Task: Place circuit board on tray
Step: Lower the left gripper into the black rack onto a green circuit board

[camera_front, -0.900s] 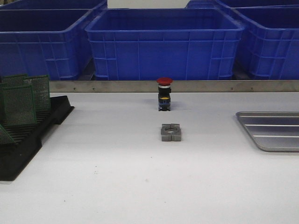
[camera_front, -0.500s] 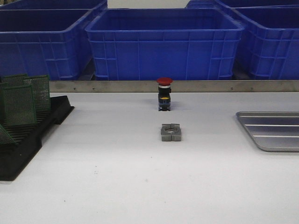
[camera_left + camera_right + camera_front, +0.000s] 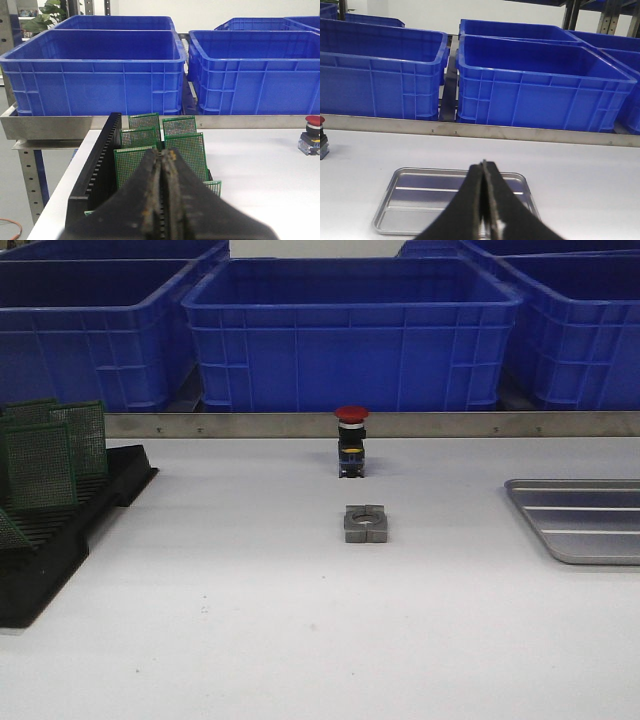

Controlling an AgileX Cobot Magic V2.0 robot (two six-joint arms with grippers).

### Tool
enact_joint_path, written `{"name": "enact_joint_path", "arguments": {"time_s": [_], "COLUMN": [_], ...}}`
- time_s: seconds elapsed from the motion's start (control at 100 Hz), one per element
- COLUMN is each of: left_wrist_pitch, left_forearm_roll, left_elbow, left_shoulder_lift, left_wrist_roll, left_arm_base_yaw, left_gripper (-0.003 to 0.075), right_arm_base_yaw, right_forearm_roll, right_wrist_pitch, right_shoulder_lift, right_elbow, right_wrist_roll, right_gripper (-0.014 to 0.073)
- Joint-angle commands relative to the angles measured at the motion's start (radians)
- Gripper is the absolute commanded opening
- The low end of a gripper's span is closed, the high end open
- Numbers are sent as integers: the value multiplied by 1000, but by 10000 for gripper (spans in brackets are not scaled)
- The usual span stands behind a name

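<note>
My left end effector has its two black fingers pressed together with nothing between them, and it looks over the black slotted rack where the green circuit boards stand upright in their slots. My right end effector is pressed together in the same way and holds nothing. It looks over the silver tray, whose ridged floor has nothing on it.

Against the front pictures from a moment ago, I find almost no change. The rack is at the left edge of the tabletop with the boards in the same places. The tray is at the right edge, well apart from the rack. Between them are the red emergency-stop button and the small metal block, both as they were. Neither arm appears in the front view.

I judge from this that the task is only at its start: no board is lifted yet. The next move should belong to my left side, which must first spread its fingers, then come down around the top edge of one board without pushing the neighbouring boards.
</note>
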Motion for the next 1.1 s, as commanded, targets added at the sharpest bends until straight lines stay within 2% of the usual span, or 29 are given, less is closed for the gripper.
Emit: {"name": "enact_joint_path", "arguments": {"time_s": [0.0, 0.06, 0.17, 0.34, 0.6, 0.75, 0.84, 1.01, 1.09], "left_wrist_pitch": [-62, -27, 116, 217, 525, 619, 627, 653, 697], "left_forearm_roll": [0, 0, 4, 4, 4, 4, -8, -33, -29], "left_elbow": [-8, -54, -161, -326, -593, -701, -746, -793, -817], "left_shoulder_lift": [-28, -23, 11, 95, 340, 495, 571, 704, 771], "left_wrist_roll": [-2, -2, -2, -2, -4, -2, 32, 165, 291], "left_arm_base_yaw": [-8, -8, -8, -8, -8, -8, -8, -8, -8], "left_gripper": [-20, -20, -20, -20, -20, -5, 93, 400, 431], "right_arm_base_yaw": [-4, -4, -4, -4, -4, -4, -4, -4, -4], "right_forearm_roll": [-9, -9, -9, -9, -9, -9, -9, -9, -9], "right_wrist_pitch": [-85, -85, -85, -85, -85, -85, -85, -85, -85], "right_shoulder_lift": [-25, -25, -25, -25, -25, -25, -25, -25, -25], "right_elbow": [-13, -13, -13, -13, -13, -13, -13, -13, -13], "right_wrist_roll": [4, 4, 4, 4, 4, 4, 4, 4, 4], "right_gripper": [-115, -115, -115, -115, -115, -115, -115, -115, -115]}}
